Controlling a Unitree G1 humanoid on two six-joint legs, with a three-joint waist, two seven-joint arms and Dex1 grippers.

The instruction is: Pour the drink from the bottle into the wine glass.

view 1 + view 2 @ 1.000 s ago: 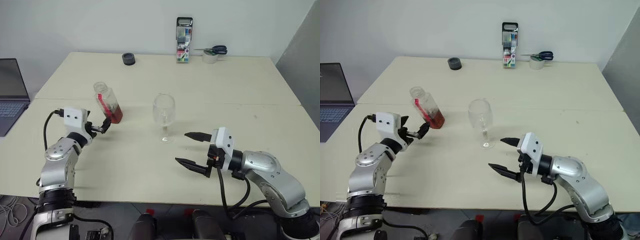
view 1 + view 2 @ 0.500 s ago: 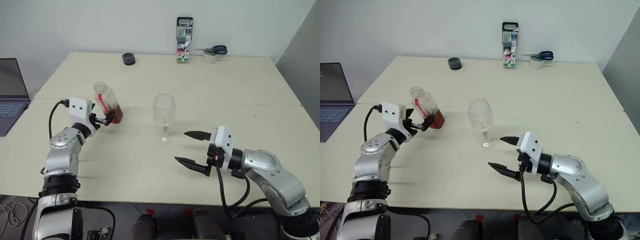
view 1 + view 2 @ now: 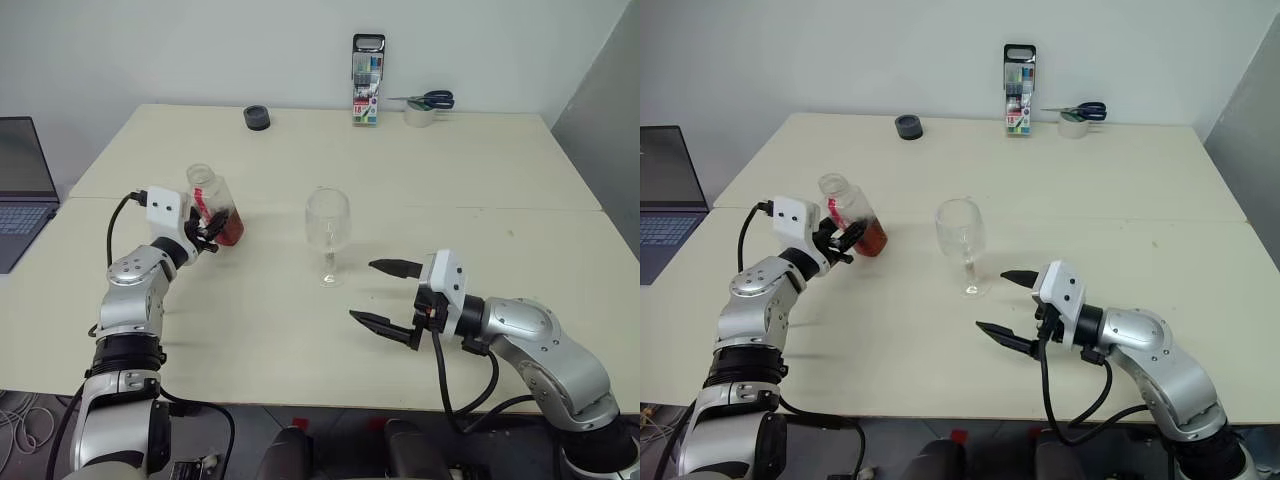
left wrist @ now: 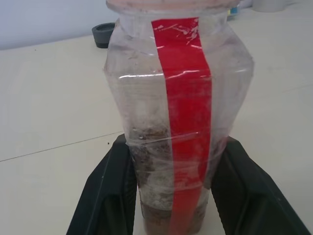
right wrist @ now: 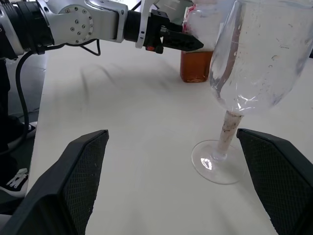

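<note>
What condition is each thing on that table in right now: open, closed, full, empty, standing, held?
bottle: standing on the table, leaning a little, cap off, gripped low down.
drink: fills only the bottom of the bottle.
wine glass: upright, empty, untouched.
left gripper: fingers closed on the bottle.
right gripper: fingers wide open, holding nothing, short of the glass.
laptop: lid open.
scissors: closed, lying on a tape roll.

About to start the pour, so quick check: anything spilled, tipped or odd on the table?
No spill shows. The small clear plastic bottle with the red label strip stands between the left gripper's jaws, shut on it. The clear stemmed wine glass stands upright and empty.
</note>
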